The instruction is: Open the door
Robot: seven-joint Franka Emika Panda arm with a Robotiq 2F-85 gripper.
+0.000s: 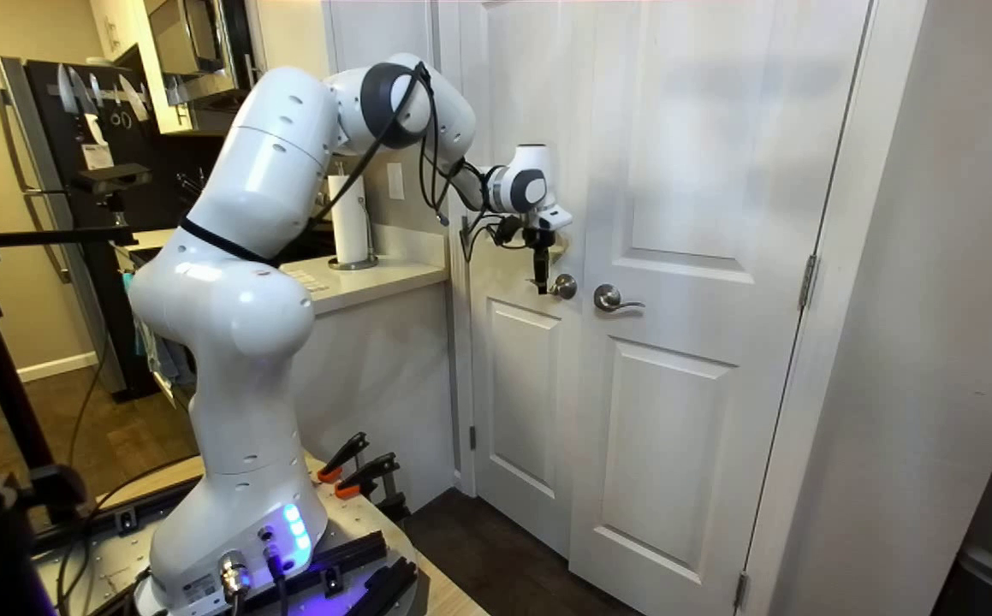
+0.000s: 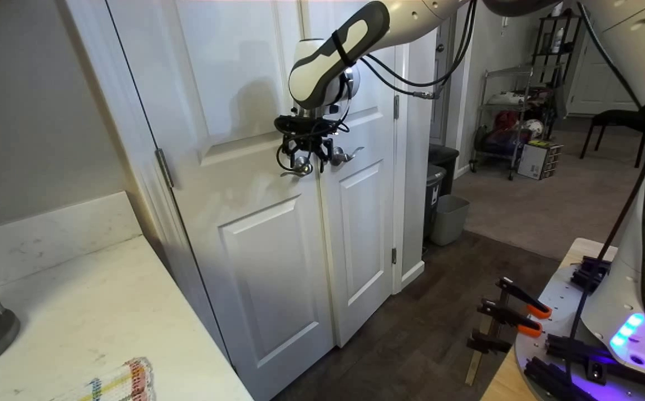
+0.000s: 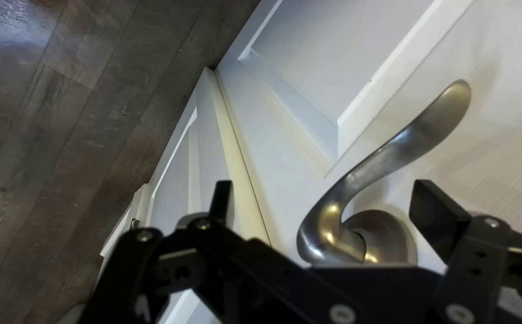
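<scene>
The door is the white panelled leaf hinged on its left in both exterior views (image 1: 525, 385) (image 2: 264, 262); it looks shut. It also fills the right of the wrist view (image 3: 297, 103). Its silver lever handle (image 3: 389, 155) on a round base shows close up in the wrist view, and in both exterior views (image 1: 564, 287) (image 2: 302, 167). My black gripper (image 1: 541, 287) points down at the handle. In the wrist view the fingers (image 3: 328, 198) are wide apart, one on each side of the handle, with visible gaps to it. The gripper also shows in an exterior view (image 2: 308, 165), partly hiding the handle.
The matching white leaf (image 1: 675, 308) with its own lever handle (image 1: 608, 298) stands right beside the door; a cream edge strip (image 3: 231, 144) runs along the seam. A counter (image 1: 384, 278) with a paper towel roll (image 1: 348, 218) adjoins the door frame's hinge side. Clamps (image 2: 508, 312) stick out from the robot's table.
</scene>
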